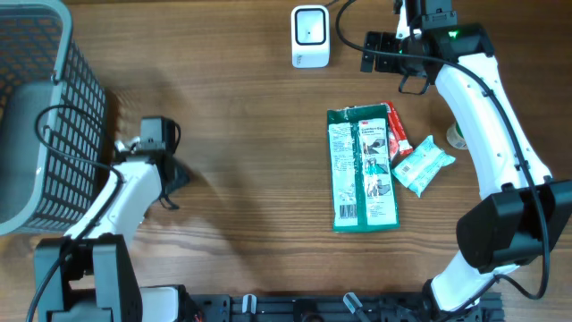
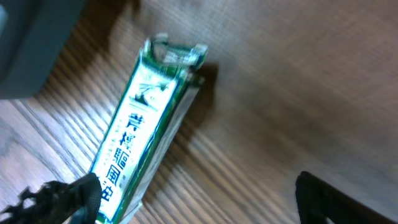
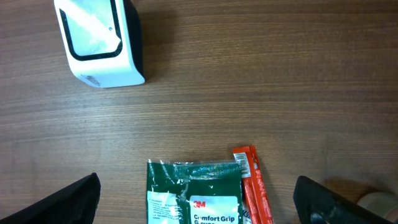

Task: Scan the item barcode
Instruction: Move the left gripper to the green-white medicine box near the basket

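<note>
A green and white packet (image 2: pixel 134 146) printed with Chinese characters lies flat on the wood in the left wrist view. My left gripper (image 2: pixel 199 205) hangs open over it, the packet's near end beside the left fingertip (image 2: pixel 62 196); nothing is gripped. In the overhead view the left gripper (image 1: pixel 170 179) is at the table's left and that packet is hidden under the arm. The white scanner (image 1: pixel 310 36) stands at the back centre. My right gripper (image 1: pixel 382 52) is open beside the scanner (image 3: pixel 99 43), above the green 3M pack (image 3: pixel 196 193).
The 3M pack (image 1: pixel 362 168), a red stick packet (image 1: pixel 396 134) and a pale blue-green packet (image 1: pixel 422 165) lie together right of centre. A grey wire basket (image 1: pixel 40 107) fills the left edge. A small pale roll (image 1: pixel 456 136) sits by the right arm.
</note>
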